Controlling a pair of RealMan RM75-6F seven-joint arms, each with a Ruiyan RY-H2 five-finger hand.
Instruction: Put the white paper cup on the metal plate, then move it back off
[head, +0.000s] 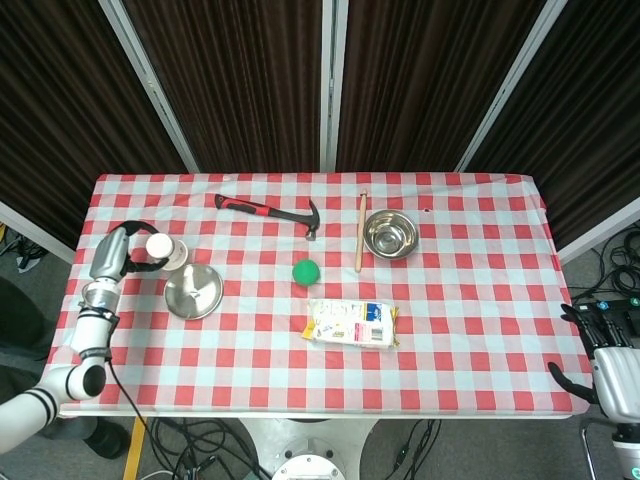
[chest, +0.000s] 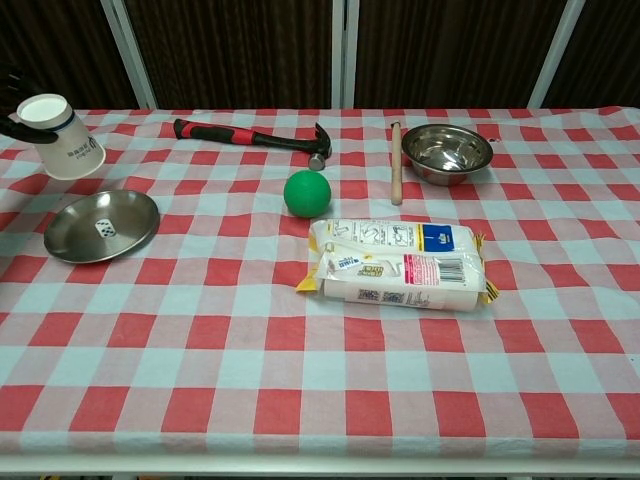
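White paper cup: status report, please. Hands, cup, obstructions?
Left hand holds white paper cup, lifted clear of round metal plate. Right hand open off table's edge. Nothing obstructing.

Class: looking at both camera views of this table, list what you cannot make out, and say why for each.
- Left hand: cut off by the chest view's left edge; its grip on the white paper cup barely shows.
- Cup's print: too small in both views.
- Right hand: seen only in the head view, cropped at the frame's corner.
- Packet: its text is too small to read.

Head view looks steeply down over the whole checked table (head: 450, 300); chest view faces across it, low and closer.
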